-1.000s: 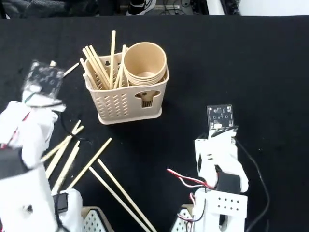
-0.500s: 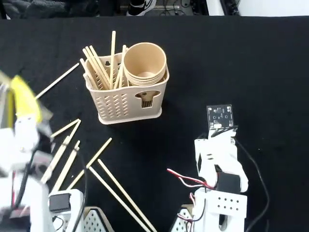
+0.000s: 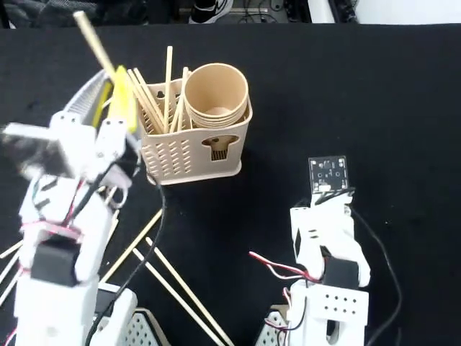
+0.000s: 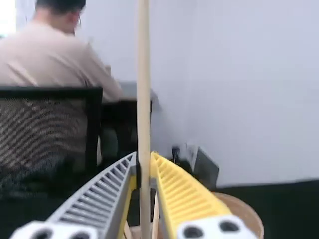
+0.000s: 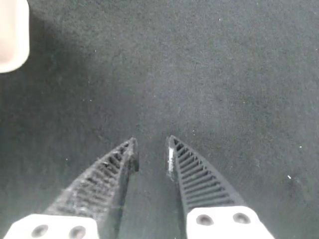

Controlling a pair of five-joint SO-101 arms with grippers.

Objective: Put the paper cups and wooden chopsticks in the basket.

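In the high view, the left arm stood on the left side of the frame, with the left gripper raised just beside the left wall of the basket. Its grey and yellow fingers were closed tightly on one wooden chopstick, which pointed from the fingertips toward the upper left corner of the frame. In the left wrist view the same chopstick ran straight up through the middle of the frame, pinched between the two fingers of the gripper, and the rim of a paper cup showed at the lower right.

The basket stood upright on the black table, a little left of the centre in the upper half of the frame. The stacked paper cups sat in its right part, and a bundle of chopsticks leaned in its left part. Some loose chopsticks lay on the table below the basket, toward the lower left.

The right arm was folded at the lower right, well apart from the basket. In the right wrist view the right gripper hung over bare table, its fingers a little apart and holding nothing.
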